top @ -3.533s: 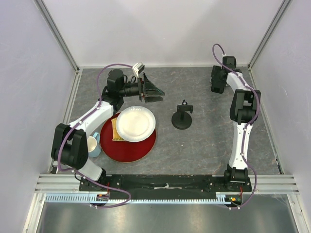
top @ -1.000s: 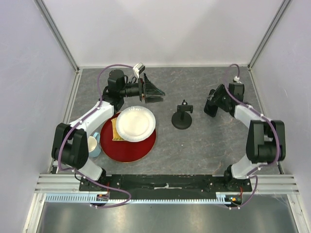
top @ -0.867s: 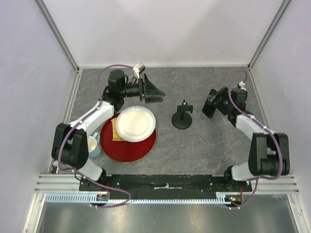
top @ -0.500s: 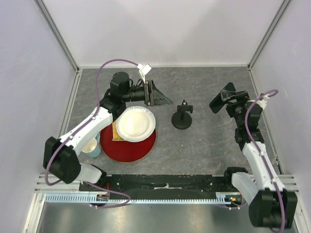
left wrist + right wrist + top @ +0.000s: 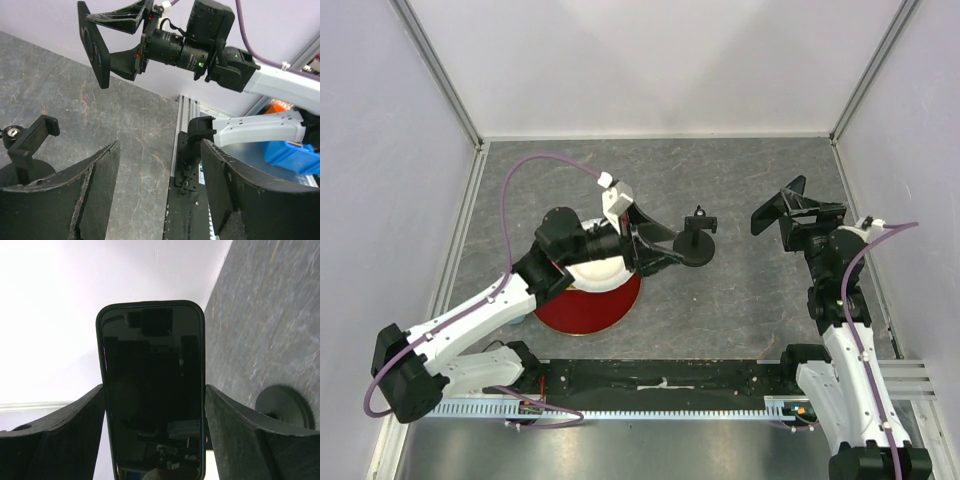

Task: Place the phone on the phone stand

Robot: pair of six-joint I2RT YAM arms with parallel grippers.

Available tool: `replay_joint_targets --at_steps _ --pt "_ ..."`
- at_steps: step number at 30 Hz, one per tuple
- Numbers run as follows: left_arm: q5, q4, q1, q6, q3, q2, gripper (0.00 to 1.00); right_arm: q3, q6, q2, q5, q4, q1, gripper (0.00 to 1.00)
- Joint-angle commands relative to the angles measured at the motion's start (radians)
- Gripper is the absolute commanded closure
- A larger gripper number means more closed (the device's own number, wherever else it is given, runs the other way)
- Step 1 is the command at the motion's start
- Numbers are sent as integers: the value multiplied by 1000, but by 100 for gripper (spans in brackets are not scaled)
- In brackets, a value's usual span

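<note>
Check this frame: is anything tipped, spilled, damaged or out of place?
Nothing stands out. The phone stand is upright, its cradle empty. The phone sits squarely in the right end effector, raised in the air, glass showing no crack. No spill shows by the red plate.

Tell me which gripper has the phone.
The right gripper: the phone is clamped between its fingers. The left gripper is open and empty, close to the stand.

white plate (image 5: 594,275) on red tray (image 5: 582,306), grey table (image 5: 740,180)
</note>
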Motion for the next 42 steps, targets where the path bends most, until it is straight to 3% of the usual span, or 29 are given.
replay_joint_targets --at_steps 1,10,14,21,30,36,39,40,42 --pt "-109 127 -77 233 -56 -40 28 69 109 -60 -21 18 84 100" --pt "-355 160 -201 418 -141 -74 27 85 140 -34 106 24 330 100" --pt "-462 166 -224 440 -156 -62 25 85 146 -4 238 61 458 100" --pt "-508 243 -238 440 -202 -58 20 88 177 94 451 170 739 100" --pt "-637 229 -240 483 -198 -42 21 138 161 206 614 248 951 100" --pt "-681 202 -240 478 -184 -38 37 163 135 226 656 262 1008 100" --pt "-694 200 -240 475 -184 -49 54 162 123 221 652 260 1019 100" --pt "-697 197 -240 474 -184 -57 66 158 121 220 649 259 1022 100" --pt "-697 183 -240 472 -178 -60 81 145 86 209 637 251 1022 100"
